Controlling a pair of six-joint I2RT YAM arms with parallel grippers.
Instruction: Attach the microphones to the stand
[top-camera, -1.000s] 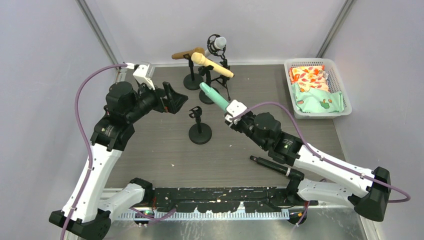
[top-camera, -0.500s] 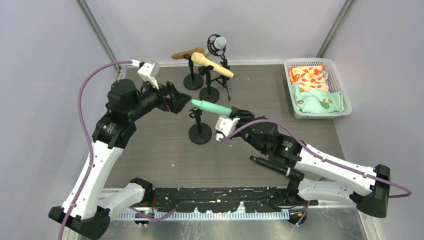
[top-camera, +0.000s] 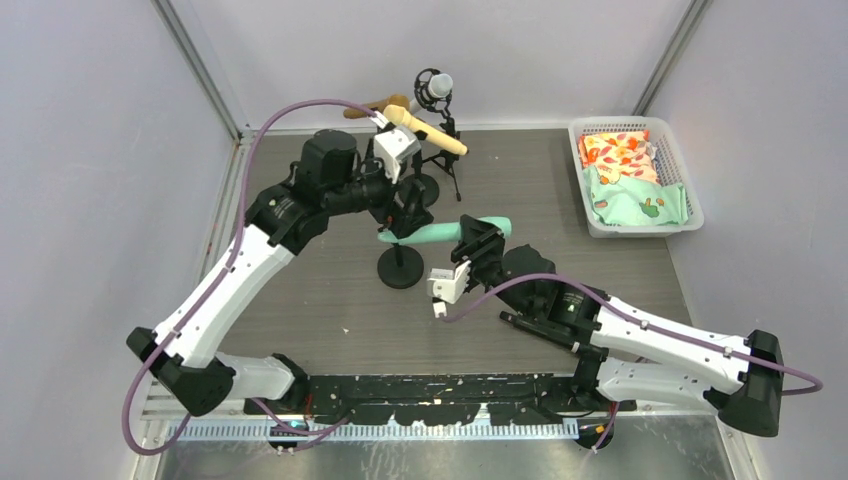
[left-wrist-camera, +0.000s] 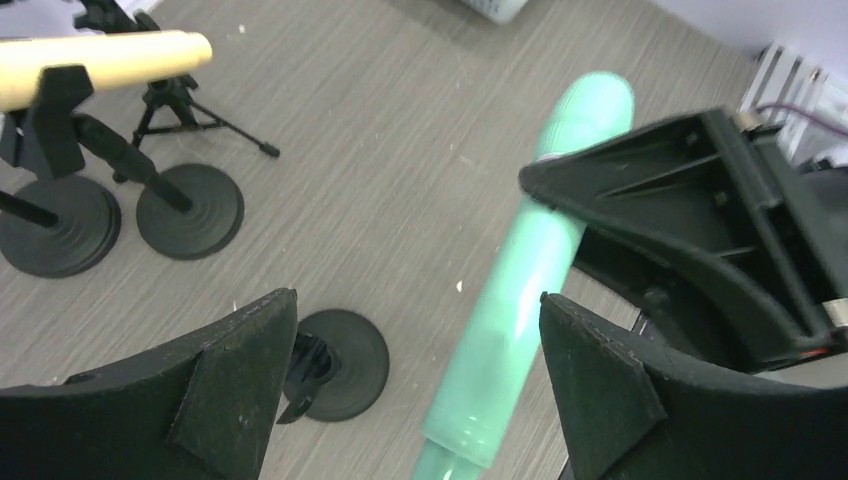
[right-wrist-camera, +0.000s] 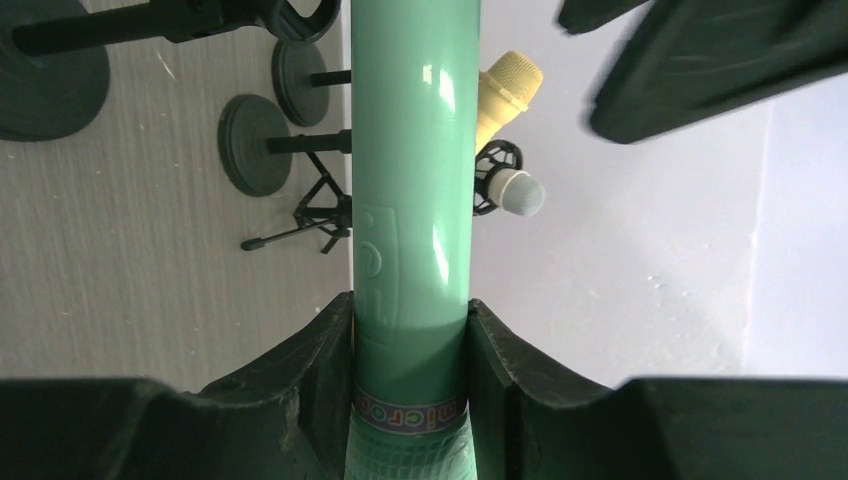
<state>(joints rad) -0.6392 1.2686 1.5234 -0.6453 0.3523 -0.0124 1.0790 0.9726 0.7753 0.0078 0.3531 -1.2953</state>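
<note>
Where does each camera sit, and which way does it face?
Top external: above and behind, looking down on the table; both arms show.
Left wrist: looks down past the open left gripper at the empty stand; both its fingers show.
Right wrist: looks along the teal green microphone, clamped in the right gripper, toward the back wall.
Shared: both wrist views show that microphone and the cream-yellow microphone.

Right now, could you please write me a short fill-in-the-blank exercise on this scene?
The right gripper holds the green microphone, while the left gripper stands ___.
The black microphone lies flat on the ___.
The patterned cloths sit in the white ___.
Microphones held in stands number ___.
Missing words: open; table; basket; three.
</note>
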